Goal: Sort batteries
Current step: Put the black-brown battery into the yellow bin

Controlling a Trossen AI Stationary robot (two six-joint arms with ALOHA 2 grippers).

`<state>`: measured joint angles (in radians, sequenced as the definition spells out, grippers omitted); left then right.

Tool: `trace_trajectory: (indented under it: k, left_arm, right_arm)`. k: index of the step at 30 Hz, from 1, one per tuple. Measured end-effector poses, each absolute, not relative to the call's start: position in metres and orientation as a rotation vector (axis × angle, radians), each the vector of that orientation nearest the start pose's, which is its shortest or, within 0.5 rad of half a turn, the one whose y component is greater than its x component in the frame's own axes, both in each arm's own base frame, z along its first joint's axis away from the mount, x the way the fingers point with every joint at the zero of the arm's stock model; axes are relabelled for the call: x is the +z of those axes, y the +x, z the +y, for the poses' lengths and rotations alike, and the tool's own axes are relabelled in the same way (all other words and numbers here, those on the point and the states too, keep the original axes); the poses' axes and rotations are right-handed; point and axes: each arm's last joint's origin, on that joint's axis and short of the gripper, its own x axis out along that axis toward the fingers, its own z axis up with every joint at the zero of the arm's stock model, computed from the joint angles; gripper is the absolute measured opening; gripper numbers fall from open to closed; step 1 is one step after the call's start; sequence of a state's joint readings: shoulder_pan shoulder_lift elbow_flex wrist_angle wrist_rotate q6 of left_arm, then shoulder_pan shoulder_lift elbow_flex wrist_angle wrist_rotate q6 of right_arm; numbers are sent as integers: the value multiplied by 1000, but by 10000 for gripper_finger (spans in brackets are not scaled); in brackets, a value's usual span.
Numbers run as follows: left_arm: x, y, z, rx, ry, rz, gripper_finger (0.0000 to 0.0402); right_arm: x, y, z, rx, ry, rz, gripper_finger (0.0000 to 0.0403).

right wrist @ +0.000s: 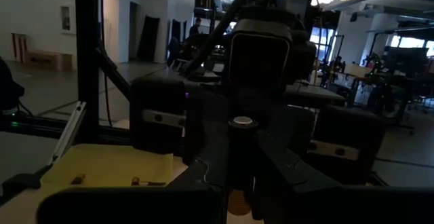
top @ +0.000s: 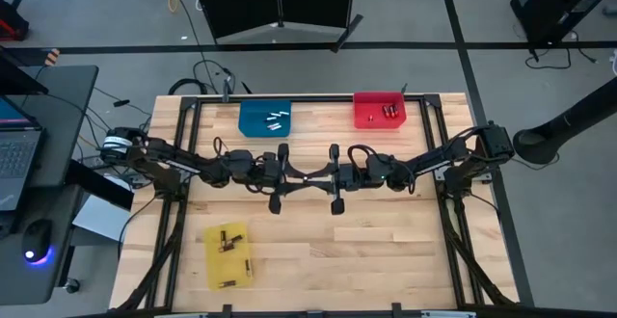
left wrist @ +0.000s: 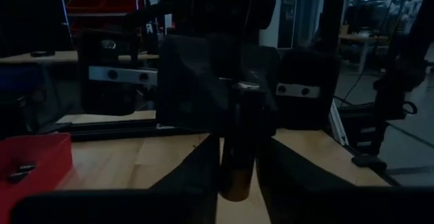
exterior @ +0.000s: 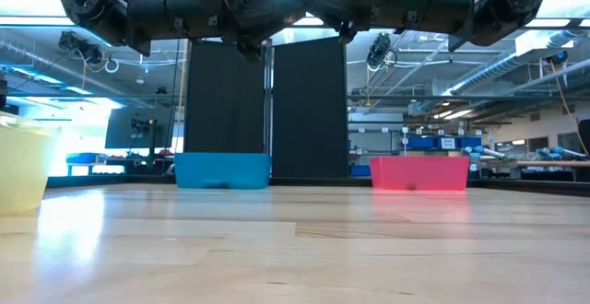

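Counted three bins: one blue (top: pixel 265 119), one red (top: pixel 379 110), one yellow (top: pixel 229 255). Batteries (top: pixel 279 119) too small for a count. Two arms (top: pixel 183 160).

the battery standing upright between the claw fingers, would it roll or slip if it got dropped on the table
Probably rolls: the battery is a smooth round cylinder and the wooden table looks flat. Standing on end it would likely tip, being tall and narrow. It looks rigid, so it shouldn't bend.
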<state>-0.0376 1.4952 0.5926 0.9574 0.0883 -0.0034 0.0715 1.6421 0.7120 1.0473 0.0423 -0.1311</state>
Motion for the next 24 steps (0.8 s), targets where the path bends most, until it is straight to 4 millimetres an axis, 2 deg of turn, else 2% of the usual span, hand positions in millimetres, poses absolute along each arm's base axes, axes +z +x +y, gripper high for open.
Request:
trace_trajectory:
  k: [4, 6, 14, 19, 24]
  left_arm:
    - [217, 295, -14, -124, 30, -56, 56]
    - [217, 295, -14, -124, 31, -55, 55]
    - [221, 292, -13, -102, 53, -42, 55]
    - [234, 278, -14, -70, 112, 15, 55]
    - [248, 258, -25, -98, 144, 126, 55]
  right_arm:
    - [218, 329, 22, 22, -116, -120, 54]
    - [218, 329, 22, 21, -113, -119, 59]
    - [220, 330, 20, -65, -119, -128, 150]
    - [230, 326, 19, -92, -121, -157, 180]
    - [239, 320, 17, -140, -155, -142, 176]
